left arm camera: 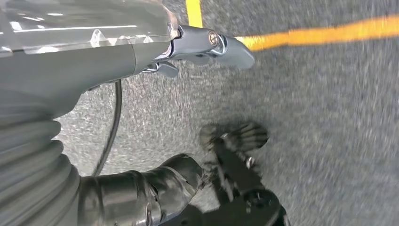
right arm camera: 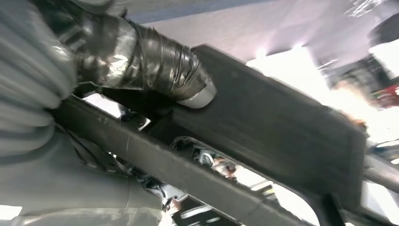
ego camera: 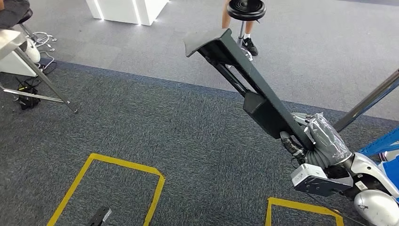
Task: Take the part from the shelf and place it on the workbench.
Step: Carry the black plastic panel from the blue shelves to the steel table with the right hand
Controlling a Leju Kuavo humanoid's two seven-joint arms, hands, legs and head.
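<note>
Fingers (right arm camera: 155,70) of our right hand (ego camera: 308,141), wrapped in dark glossy tape, close around the lower end of the part (ego camera: 254,87); in the right wrist view we see the taped thumb pressing on its flat black face while the ribbed grey cover lies behind. The part is a long black moulded piece with a flared, flattened tip, and in the head view it slants up and to the left from the hand, carried in the air over the grey carpet (ego camera: 188,136), touching no surface. Our left hand (left arm camera: 197,117) hangs over the carpet in the left wrist view: its thumb and its smooth grey fingers stand apart with bare floor between them, and it grips nothing. Yellow tape lines (ego camera: 127,165) mark rectangles on the carpet below the part. Beyond the darker carpet we see a round black stool (ego camera: 245,9) with a person's legs and a dark shoe (ego camera: 249,45) behind it, a white counter (ego camera: 127,10) at the far edge, and metal table legs (ego camera: 44,77) at the left.
</note>
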